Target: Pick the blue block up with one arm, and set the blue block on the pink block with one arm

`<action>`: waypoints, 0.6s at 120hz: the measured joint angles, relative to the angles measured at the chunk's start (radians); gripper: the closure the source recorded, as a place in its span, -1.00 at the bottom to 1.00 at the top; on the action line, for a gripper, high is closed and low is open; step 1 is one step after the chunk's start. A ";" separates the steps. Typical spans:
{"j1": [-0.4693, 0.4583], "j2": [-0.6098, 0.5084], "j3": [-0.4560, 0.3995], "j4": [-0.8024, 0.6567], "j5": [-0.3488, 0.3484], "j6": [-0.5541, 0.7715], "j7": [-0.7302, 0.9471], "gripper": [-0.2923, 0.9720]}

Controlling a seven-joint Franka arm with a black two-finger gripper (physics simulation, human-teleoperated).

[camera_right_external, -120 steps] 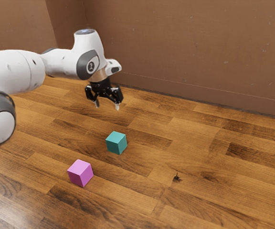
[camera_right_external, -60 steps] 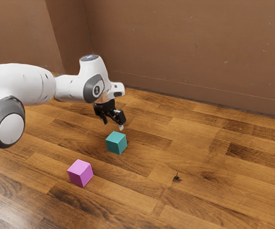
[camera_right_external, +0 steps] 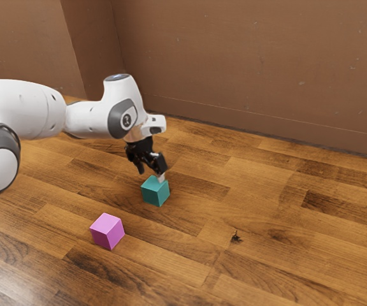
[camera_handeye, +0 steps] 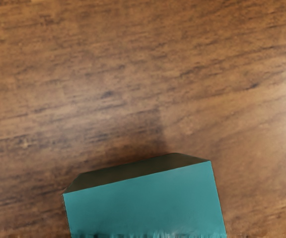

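Hand [camera_right_external: 151,173] hangs directly over the blue block [camera_right_external: 155,191], fingers apart. The tips are level with the block's top face, and one light tip looks to be touching or nearly touching the far top edge. Nothing is clamped yet.

Left to right in the exterior view:
- White arm [camera_right_external: 37,118] reaches in from that view's left.
- Pink block [camera_right_external: 106,231] sits flat on the wooden counter [camera_right_external: 285,191], nearer the camera and well apart from the hand.
- Blue block (renders teal-green) rests on the counter under the hand. The wrist view has it [camera_handeye: 145,203] just below the hand, turned slightly against the wood grain.
- Small dark speck [camera_right_external: 236,238] lies on the planks further right; cannot tell what it is.

Risks, as judgement:
- If that light tip comes down on the top face rather than past the side, it would push or tip the block instead of straddling it.
- The block's slight skew relative to the hand could mean a grip across corners, so it twists on closing.
- A crooked hold would carry over to the stacking: the pink top is small, and an off-centre set-down would slide off.

Containers: no tray, bin or box here. Both blocks sit bare on the wood.
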 joint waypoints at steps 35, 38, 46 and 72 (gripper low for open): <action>0.000 -0.001 0.005 -0.004 0.005 -0.050 -0.031 -0.50; 0.000 -0.001 0.005 -0.004 0.005 -0.054 -0.034 -0.50; 0.000 0.001 0.005 -0.004 0.006 -0.069 -0.049 -0.50; -0.004 0.023 0.005 0.030 0.032 -0.076 -0.085 -0.50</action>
